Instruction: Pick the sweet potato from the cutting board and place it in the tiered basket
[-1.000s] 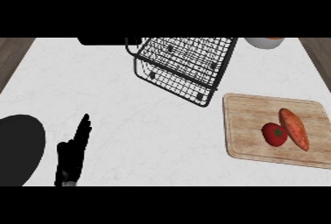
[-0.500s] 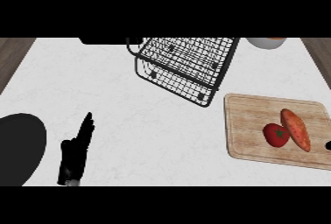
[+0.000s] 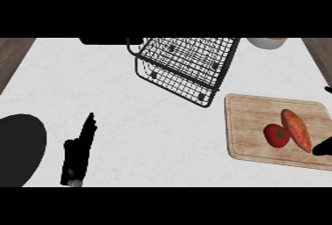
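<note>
Orange sweet potato (image 3: 296, 130) on cutting board (image 3: 250, 132) — right hand (image 3: 322, 147) just beside, fingers' state unclear.

A red tomato (image 3: 276, 135) lies on the wooden board at the white counter's (image 3: 149, 127) right side. A white bowl (image 3: 266, 42) sits at the far edge, and a large black round object (image 3: 19, 147) occupies the left.
</note>
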### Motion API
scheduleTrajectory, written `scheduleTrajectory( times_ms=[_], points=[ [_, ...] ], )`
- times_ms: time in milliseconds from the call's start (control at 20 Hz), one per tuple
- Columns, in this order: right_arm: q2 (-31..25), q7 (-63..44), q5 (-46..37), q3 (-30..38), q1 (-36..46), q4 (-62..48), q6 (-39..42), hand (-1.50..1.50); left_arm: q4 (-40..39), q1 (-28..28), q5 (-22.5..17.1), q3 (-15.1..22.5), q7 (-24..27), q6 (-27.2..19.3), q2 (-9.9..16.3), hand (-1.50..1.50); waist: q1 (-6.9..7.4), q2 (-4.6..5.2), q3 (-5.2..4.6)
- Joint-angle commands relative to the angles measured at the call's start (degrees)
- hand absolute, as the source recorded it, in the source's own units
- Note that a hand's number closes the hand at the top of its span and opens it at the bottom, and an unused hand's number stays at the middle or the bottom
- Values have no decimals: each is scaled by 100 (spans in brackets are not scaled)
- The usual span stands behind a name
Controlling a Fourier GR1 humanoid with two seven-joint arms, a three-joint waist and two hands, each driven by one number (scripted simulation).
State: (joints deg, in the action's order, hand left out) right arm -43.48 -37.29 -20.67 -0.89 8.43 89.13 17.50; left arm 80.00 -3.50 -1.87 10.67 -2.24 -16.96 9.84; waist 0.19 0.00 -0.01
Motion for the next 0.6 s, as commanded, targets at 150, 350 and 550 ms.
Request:
scheduleTrajectory(
  times_ms=[150, 350, 550],
  points=[
    [661, 293, -560, -20, 251, -578, 121, -150, -314, -155, 55, -154, 339, 278, -69, 0, 6, 4, 1],
    [623, -138, -620, 20, 553, -579, 772, -150, -184, -261, 52, -276, 441, 330, -82, 0, 6, 0, 0],
    [631, -466, -703, 63, 482, -542, 1135, -150, 612, -443, 203, -161, -174, 183, -29, 0, 5, -8, 1]
  ],
)
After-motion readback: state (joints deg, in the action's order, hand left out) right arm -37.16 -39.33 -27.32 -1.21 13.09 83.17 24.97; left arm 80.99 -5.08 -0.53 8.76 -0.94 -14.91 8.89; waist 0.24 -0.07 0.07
